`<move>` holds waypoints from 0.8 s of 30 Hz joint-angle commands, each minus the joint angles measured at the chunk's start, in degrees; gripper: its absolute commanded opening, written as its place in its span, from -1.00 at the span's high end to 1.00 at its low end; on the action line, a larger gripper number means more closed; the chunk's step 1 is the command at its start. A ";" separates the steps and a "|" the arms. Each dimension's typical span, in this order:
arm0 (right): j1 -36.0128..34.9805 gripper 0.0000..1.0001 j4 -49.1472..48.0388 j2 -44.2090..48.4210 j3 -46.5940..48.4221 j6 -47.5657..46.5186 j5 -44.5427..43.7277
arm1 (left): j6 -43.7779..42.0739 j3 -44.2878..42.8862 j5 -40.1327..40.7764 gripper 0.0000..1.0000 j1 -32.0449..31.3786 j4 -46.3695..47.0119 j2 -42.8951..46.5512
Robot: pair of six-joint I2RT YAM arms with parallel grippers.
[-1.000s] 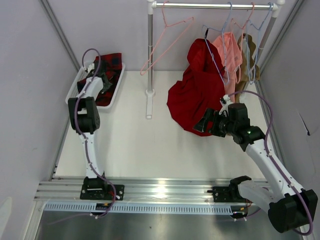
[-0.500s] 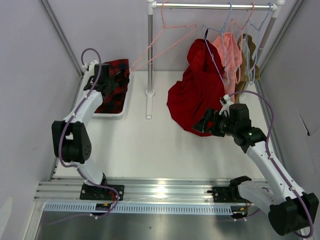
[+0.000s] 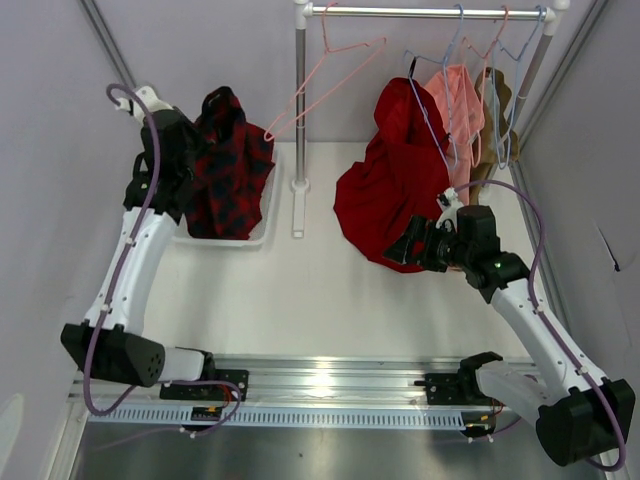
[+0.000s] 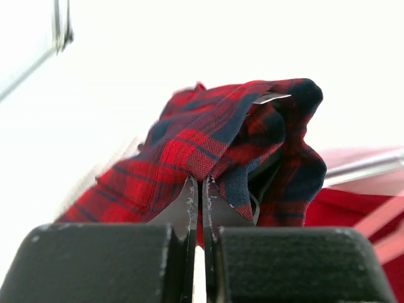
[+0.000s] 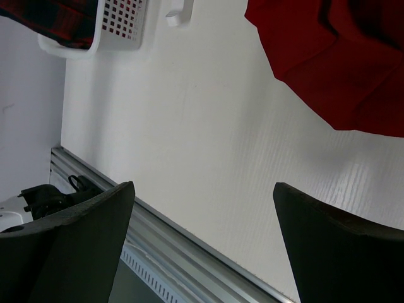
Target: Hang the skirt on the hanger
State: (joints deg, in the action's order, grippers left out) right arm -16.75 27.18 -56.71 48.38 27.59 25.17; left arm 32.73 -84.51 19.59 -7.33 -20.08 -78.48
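Left end effector: clenched on a fold of the skirt, jaws pressed nearly together with plaid cloth between them.
Skirt position: at 10 o'clock in the top view, hanging bunched from the left end effector, lower end dangling into or just above the white basket; contact there not clear.
Skirt long axis: roughly 12-to-6 o'clock, hanging downward.
Right end effector: released, jaws spread wide, nothing between them, just beside the lower edge of the plain red garment.
Hanger: pink wire, hooked on the rail at 12 o'clock, tilted, long axis about 8-to-2 o'clock.
Deciding relation: hanger between 2 and 3 o'clock from the left end effector, its low corner near the skirt but apart from it.
Nearer arm: left, judged from the top view; right well apart, at about 5 o'clock from the hanger.
Likely need: carrying the skirt toward 3 o'clock.
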 commanded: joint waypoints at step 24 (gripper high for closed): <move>-1.08 -0.99 -3.36 -0.77 5.58 0.18 0.23 | -17.79 -25.35 -11.33 1.00 -16.83 -2.34 18.01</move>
State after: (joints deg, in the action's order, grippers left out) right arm -17.12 26.44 -57.74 51.51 27.57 25.30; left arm 16.36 -107.85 14.00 -22.57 -24.60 -60.34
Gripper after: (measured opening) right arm 0.993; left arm 0.003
